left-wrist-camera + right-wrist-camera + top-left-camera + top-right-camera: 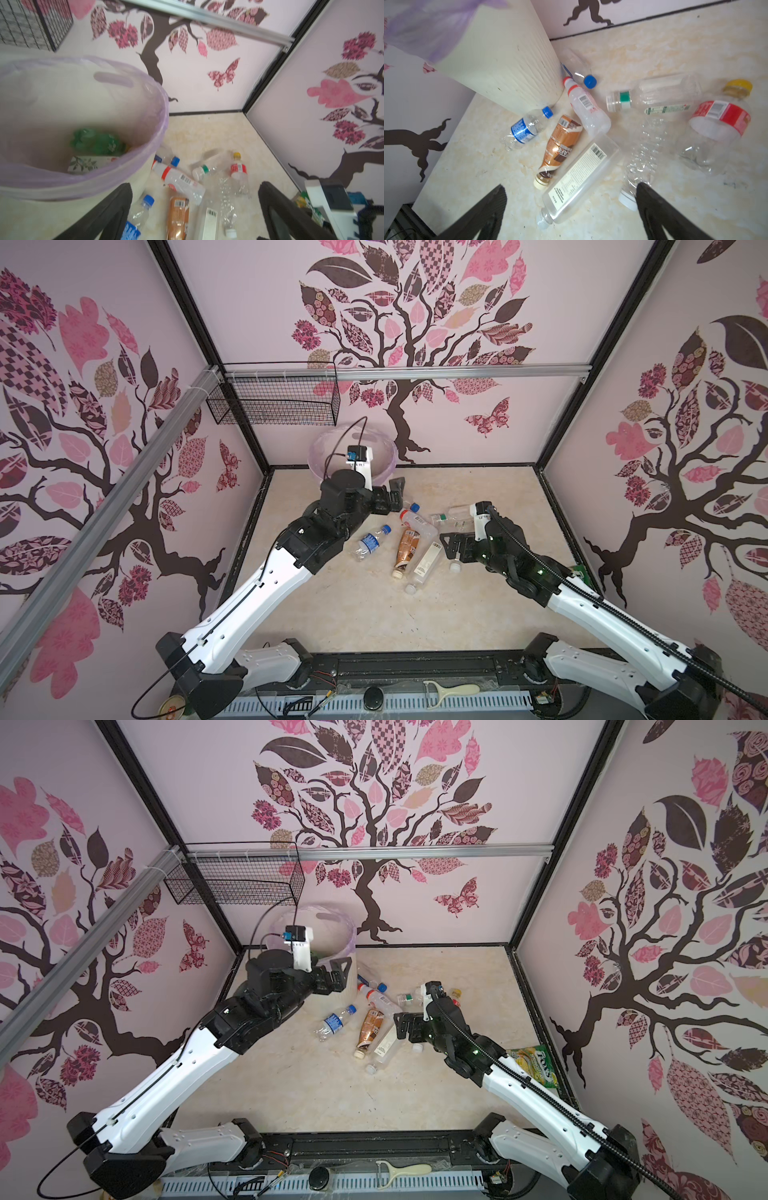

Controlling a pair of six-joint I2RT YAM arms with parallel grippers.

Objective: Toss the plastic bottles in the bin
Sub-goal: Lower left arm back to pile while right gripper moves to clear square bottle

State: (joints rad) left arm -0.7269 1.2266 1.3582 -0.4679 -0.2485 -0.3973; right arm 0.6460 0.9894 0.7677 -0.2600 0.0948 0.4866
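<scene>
We log left hand (195, 185) and right hand (571, 186) spread wide; brown bottle (560, 143) lies flat, cap away from bin (508, 62).

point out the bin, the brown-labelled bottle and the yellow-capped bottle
bin (508, 62), right wrist view, on its ribbed cream wall
brown-labelled bottle (562, 143), right wrist view, on the middle of its label
yellow-capped bottle (724, 118), right wrist view, on its red label

Bright, even light, soft shadows (wide-angle bending at edges), wrist views blurred.
</scene>
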